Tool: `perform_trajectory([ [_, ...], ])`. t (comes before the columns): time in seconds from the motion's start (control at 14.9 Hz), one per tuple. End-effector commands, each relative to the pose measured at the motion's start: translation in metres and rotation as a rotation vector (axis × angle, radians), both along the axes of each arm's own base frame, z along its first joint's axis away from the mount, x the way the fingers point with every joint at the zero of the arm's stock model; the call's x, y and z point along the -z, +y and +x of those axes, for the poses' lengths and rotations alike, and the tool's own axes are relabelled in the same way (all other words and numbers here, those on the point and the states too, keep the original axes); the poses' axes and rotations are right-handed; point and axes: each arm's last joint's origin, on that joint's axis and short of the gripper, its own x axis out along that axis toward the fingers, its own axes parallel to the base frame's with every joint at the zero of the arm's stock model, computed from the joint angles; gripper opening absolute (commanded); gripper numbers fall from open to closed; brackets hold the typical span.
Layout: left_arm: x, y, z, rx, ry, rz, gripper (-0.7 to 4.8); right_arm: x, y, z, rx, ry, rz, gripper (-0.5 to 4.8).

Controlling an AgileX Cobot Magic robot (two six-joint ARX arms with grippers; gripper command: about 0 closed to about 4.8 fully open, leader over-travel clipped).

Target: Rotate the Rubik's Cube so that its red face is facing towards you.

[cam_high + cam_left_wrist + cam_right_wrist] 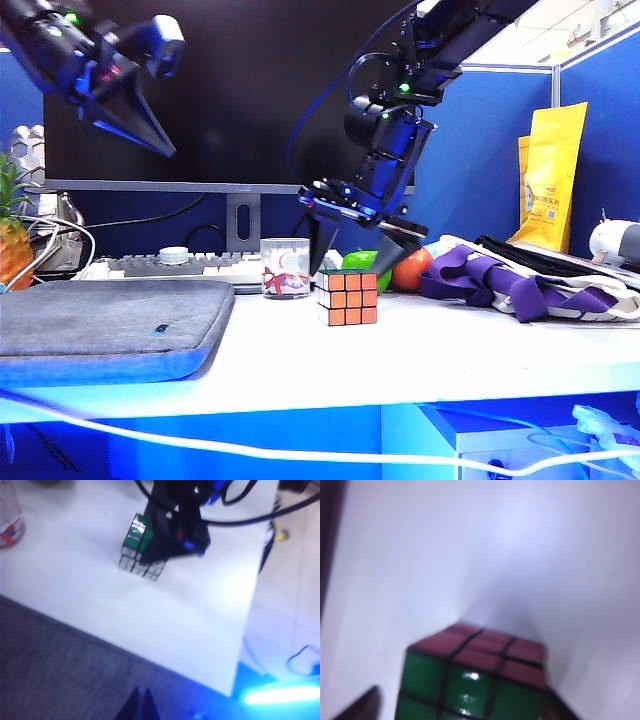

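Orange face (348, 298) of Rubik's Cube (348, 297) turned toward exterior camera, cube on white table (420, 350). Print on yellow bag (556, 175) too small to read. Right gripper (358, 258) pointing down, fingers spread wide either side of cube. Left gripper (150, 135) raised high at left, tilted, jaws closed, empty.

Blue-tinted, overexposed glare on the table (300, 350); blurred wrist views.

Left arm raised in the upper left of the exterior view, left gripper (150, 135) closed to a point angled down-right, right arm descending from the upper right, right gripper (355, 258) pointing down, fingers spread apart
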Motion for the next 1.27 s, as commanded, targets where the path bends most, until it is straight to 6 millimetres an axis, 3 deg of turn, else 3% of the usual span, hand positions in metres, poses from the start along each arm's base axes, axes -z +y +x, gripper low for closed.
perform_trajectory([
  [0.07,-0.002,-0.003,0.000,-0.002,-0.012,0.007,-0.05,0.019,0.005,0.002,-0.010,0.038,-0.014,2.28],
  [0.13,-0.002,-0.003,0.000,-0.007,-0.006,0.006,-0.05,0.038,0.005,0.002,-0.011,0.104,-0.045,2.18],
  [0.27,-0.002,-0.003,0.000,-0.011,-0.002,0.004,-0.05,0.046,0.007,0.004,-0.017,0.108,-0.050,1.56],
  [0.34,-0.002,-0.003,0.000,-0.009,-0.002,0.000,-0.05,0.042,0.010,0.006,-0.019,0.060,-0.028,0.89],
  [0.47,-0.002,-0.003,0.000,-0.007,-0.002,-0.006,-0.05,0.023,0.013,0.015,0.043,-0.063,0.040,0.82],
  [0.67,-0.003,-0.002,0.001,0.004,-0.010,-0.040,-0.05,-0.030,0.015,0.022,0.153,-0.351,0.098,0.72],
  [0.87,-0.006,-0.001,0.002,0.026,-0.019,-0.116,-0.05,-0.081,0.015,0.012,0.183,-0.552,0.115,0.72],
  [1.14,-0.006,0.001,0.002,0.019,-0.013,-0.120,-0.05,-0.137,0.009,-0.016,0.127,-0.663,0.096,0.76],
  [1.27,-0.006,0.001,0.002,0.019,-0.014,-0.120,-0.05,-0.184,-0.002,-0.041,0.130,-0.771,0.134,0.76],
])
